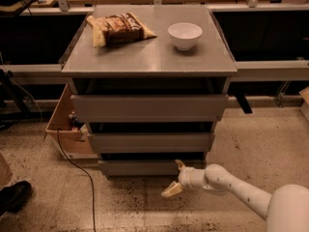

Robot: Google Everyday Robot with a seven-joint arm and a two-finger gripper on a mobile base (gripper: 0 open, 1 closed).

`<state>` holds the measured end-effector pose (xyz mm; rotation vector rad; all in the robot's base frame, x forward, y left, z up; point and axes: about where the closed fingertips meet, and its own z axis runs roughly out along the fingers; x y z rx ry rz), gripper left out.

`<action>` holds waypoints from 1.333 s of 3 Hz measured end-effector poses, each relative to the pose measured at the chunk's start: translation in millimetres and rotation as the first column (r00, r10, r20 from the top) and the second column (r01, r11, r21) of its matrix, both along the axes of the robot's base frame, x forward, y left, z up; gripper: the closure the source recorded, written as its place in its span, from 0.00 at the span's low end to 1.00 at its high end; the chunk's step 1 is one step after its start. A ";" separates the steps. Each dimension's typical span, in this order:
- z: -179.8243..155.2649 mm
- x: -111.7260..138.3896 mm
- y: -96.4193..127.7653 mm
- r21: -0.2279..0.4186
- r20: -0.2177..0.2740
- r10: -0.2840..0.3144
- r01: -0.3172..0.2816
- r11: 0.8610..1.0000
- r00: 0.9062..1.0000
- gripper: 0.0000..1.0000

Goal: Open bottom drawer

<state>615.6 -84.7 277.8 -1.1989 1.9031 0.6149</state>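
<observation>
Grey cabinet (149,108) with three drawers, and its worktop (145,57) has a snack bag (118,28) and a white bowl (185,35) on it. The white arm (231,185) comes in low from the right. The bottom drawer (140,167) is the lowest, narrowest front, just above the floor. The gripper (172,179) sits at its right end, fingers (179,165) spread, the upper one right at the front.

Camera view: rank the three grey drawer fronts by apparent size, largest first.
Top flat grey drawer front
Middle flat grey drawer front
Bottom flat grey drawer front, with the open gripper before its right end
</observation>
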 end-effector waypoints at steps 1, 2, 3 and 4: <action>-17.5 30.6 -6.0 -0.074 0.033 -0.067 0.069 0.995 0.997 0.00; -37.7 58.9 -7.5 -0.123 0.052 -0.109 0.114 0.986 0.993 0.00; -58.6 86.1 -10.2 -0.162 0.058 -0.137 0.145 0.976 0.989 0.00; -77.6 107.0 -13.0 -0.180 0.056 -0.155 0.162 0.970 0.986 0.00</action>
